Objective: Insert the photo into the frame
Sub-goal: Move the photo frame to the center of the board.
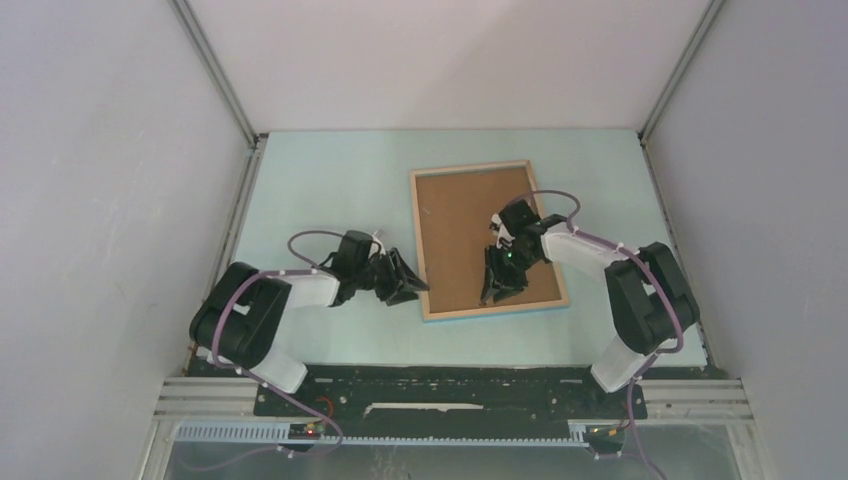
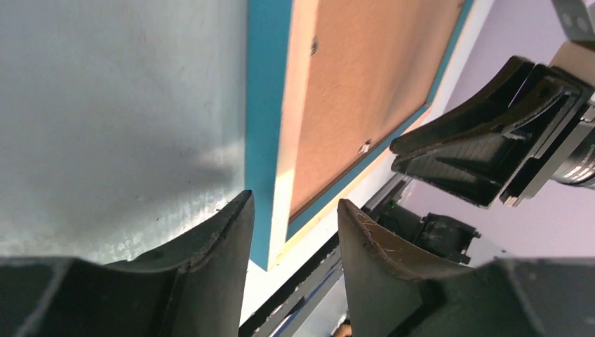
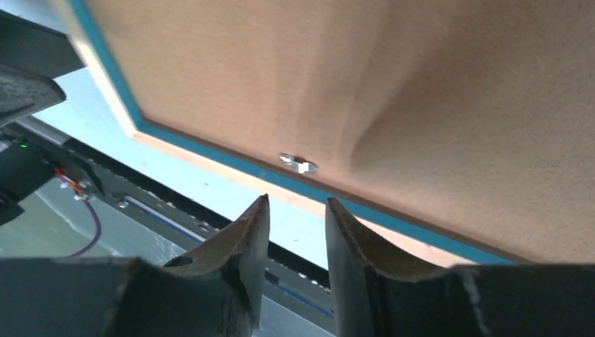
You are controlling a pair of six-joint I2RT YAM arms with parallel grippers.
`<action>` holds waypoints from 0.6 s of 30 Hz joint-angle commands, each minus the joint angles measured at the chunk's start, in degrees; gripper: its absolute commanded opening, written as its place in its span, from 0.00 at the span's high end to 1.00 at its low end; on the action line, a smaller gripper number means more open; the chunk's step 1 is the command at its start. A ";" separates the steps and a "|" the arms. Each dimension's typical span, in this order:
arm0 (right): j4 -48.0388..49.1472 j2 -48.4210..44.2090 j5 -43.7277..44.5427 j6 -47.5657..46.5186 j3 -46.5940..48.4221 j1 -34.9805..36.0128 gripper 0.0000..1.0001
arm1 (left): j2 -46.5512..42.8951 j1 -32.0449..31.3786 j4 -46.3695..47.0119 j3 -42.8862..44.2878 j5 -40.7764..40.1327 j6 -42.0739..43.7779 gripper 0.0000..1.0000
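The frame (image 1: 417, 240) lies face down on the table, its light-wood back up and its turquoise edge (image 2: 266, 105) showing. The brown backing board (image 1: 465, 220) sits inside it. My left gripper (image 1: 415, 285) is at the frame's near left corner (image 2: 272, 253). Its jaws are open on either side of that corner, and they do not clamp it. My right gripper (image 1: 497, 295) hovers over the near part of the backing board (image 3: 351, 84). It is open with nothing between its fingers, just short of a small metal tab (image 3: 298, 163). The photo is hidden.
Grey walls enclose the pale blue table (image 1: 330, 180) on three sides. A black mounting rail (image 1: 450, 385) runs along the near edge, close to the frame's near side. In the left wrist view, the right gripper (image 2: 393, 156) hangs near the frame's near edge.
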 commanded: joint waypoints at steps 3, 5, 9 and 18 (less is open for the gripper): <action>3.60 -0.92 4.39 0.83 13.01 0.17 0.51 | -5.23 6.26 -3.69 5.21 -0.05 2.68 0.45; 7.86 3.18 1.72 2.72 18.49 -0.41 0.50 | -4.02 8.20 -6.09 9.02 -0.38 4.90 0.44; 14.72 14.37 -2.51 6.70 30.36 -1.27 0.50 | 3.15 9.91 -8.43 17.75 -1.22 7.84 0.43; 13.70 37.02 -6.97 9.90 58.81 -1.50 0.54 | 15.29 10.27 -9.28 29.47 -3.13 9.39 0.49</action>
